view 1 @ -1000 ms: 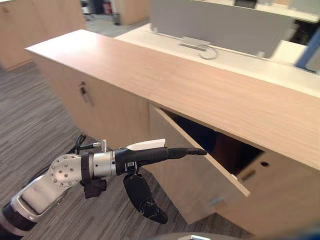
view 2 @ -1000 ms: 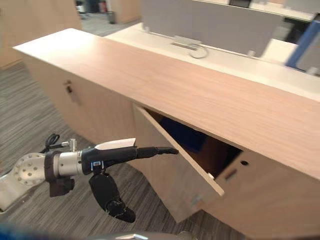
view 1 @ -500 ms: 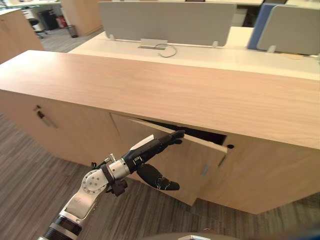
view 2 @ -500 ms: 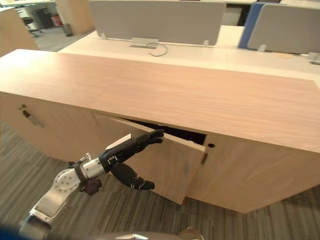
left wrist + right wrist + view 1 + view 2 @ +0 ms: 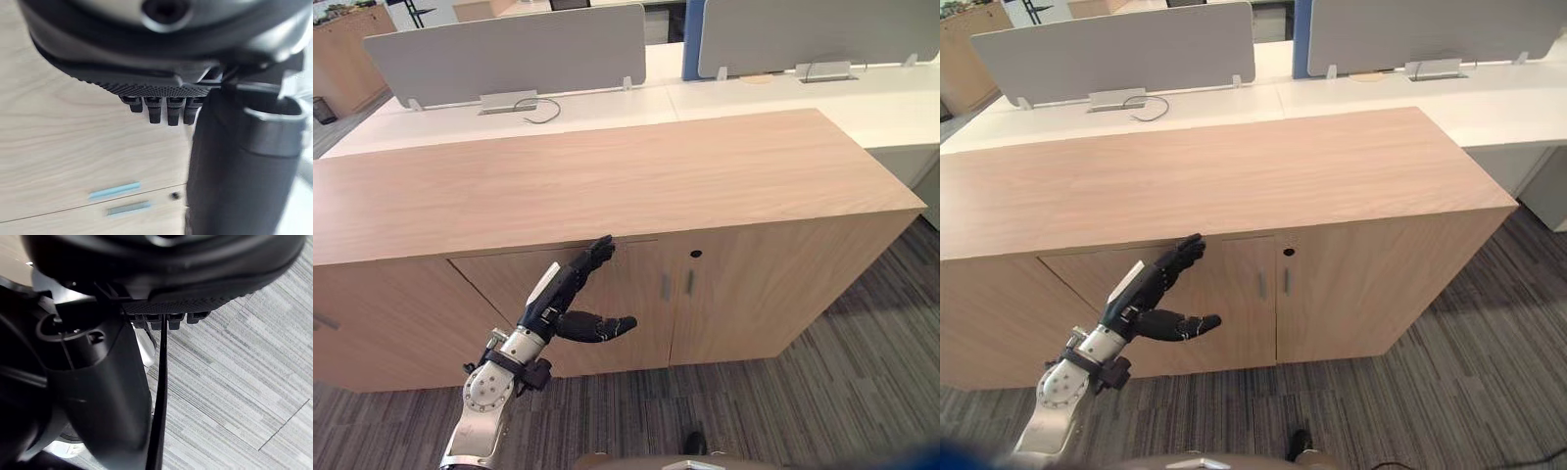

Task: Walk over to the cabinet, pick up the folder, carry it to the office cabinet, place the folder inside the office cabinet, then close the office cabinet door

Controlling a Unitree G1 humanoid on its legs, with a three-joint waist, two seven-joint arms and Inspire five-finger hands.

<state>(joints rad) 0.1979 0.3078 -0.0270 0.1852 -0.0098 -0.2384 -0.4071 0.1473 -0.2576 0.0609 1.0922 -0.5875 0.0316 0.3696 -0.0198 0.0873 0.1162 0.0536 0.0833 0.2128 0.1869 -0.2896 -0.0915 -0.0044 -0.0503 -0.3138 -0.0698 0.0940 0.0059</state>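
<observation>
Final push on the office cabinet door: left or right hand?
Left. The left hand has straight fingers against the top of the office cabinet door, which looks nearly flush. The right hand hangs over the carpet, away from the door.

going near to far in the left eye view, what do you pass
grey striped carpet → dark left hand, fingers straight → light wood cabinet door → long wooden cabinet top → white desk → grey divider screen
</observation>
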